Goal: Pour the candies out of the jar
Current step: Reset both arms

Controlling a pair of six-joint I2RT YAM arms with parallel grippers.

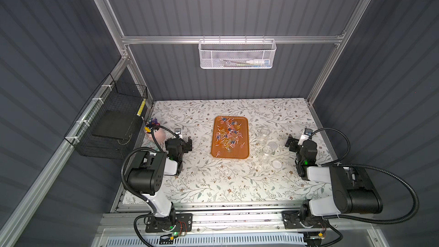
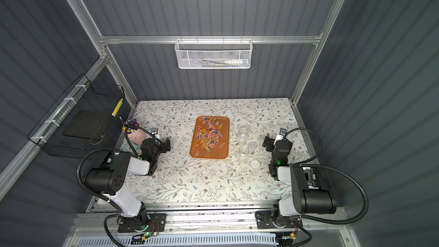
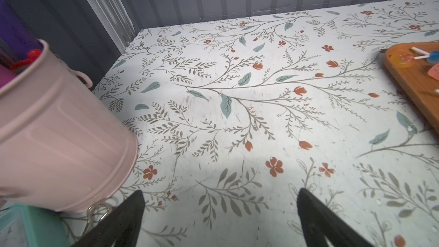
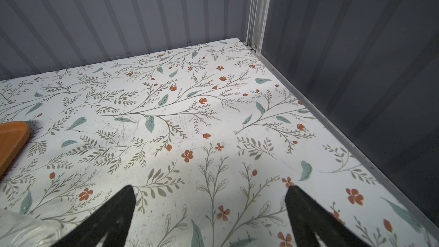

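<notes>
Floral tabletop (image 3: 237,115); left wrist glimpses candies (image 3: 402,59) on tray (image 3: 413,86); left tool (image 3: 221,191), right tool (image 4: 210,187) released.

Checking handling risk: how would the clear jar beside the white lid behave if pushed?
Probably light: the jar looks empty, the candies lying on the tray. Upright and fairly tall, it may tip. Its smooth clear wall likely slips.

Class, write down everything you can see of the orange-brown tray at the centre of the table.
The orange-brown rectangular tray has rounded corners and a low raised rim, and looks like wood. It lies flat on the floral-patterned table, long side running away from the robot. Many small lollipop candies on white sticks lie scattered inside it; its near end is mostly bare. Nothing else touches it.
</notes>
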